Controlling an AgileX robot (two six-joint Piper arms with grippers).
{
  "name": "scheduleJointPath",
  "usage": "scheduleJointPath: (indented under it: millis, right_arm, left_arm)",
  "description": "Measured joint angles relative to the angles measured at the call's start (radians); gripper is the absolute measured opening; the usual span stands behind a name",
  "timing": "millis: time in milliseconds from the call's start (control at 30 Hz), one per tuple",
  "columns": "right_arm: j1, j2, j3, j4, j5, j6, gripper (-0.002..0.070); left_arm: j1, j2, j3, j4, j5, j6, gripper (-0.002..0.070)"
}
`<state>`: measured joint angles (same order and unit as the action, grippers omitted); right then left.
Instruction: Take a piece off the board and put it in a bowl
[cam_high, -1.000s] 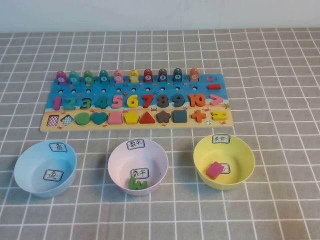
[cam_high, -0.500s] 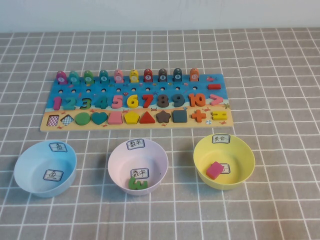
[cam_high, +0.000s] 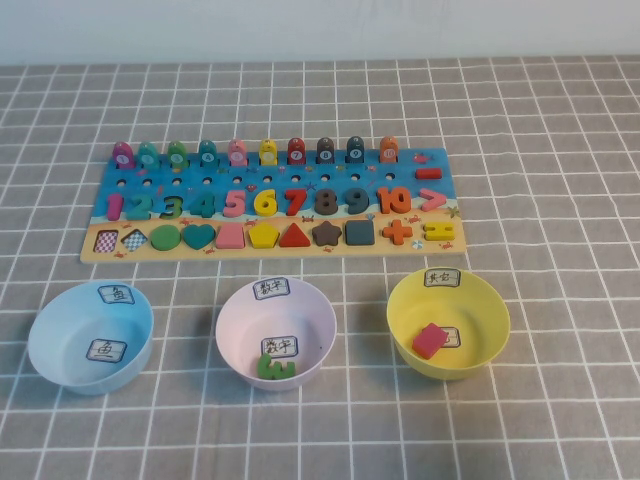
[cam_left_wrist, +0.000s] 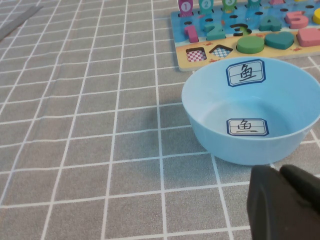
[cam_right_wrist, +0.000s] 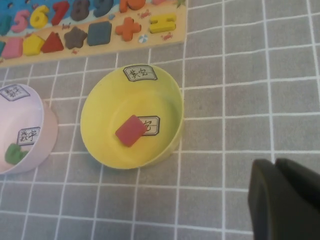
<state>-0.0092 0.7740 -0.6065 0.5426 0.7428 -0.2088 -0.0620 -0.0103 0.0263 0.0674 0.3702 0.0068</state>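
Grey cloth w/ white grid lines is seen under everything. Board: blue field, tan edge at 6 o'clock, multicolour numbers and pegs; two checkered slots, red-white and blue-white, are shown at its 9 o'clock end. Light blue bowl, pale pink bowl w/ green piece, yellow bowl w/ pink-red square. White labels, dark characters, are seen on all bowls. Left gripper and right gripper: black.

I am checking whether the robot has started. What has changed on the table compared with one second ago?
Nothing visibly changed. The board, blue bowl, pink bowl and yellow bowl stay as before. The left gripper and right gripper appear only in the wrist views.
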Motion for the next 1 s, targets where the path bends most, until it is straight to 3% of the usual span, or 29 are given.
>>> scheduleJointPath:
  millis: [167,567,833,1000]
  right_arm:
    - [0.016,0.231,-0.189,-0.011,0.069,-0.046,-0.0019]
    - [0.311,0.723,-0.613,-0.135,0.113,-0.047,-0.0019]
    - [0.391,0.990,-0.908,-0.185,0.115,-0.101,-0.0017]
    - [0.390,1.099,-0.943,-0.064,-0.065,-0.236,0.0072]
  left_arm:
    - [0.000,0.000,0.000,0.000,0.000,0.000,0.0000]
    - [0.000,0.000,0.000,0.000,0.000,0.001,0.0000]
    - [0.000,0.000,0.000,0.000,0.000,0.002,0.0000]
    - [0.000,0.000,0.000,0.000,0.000,0.002,0.0000]
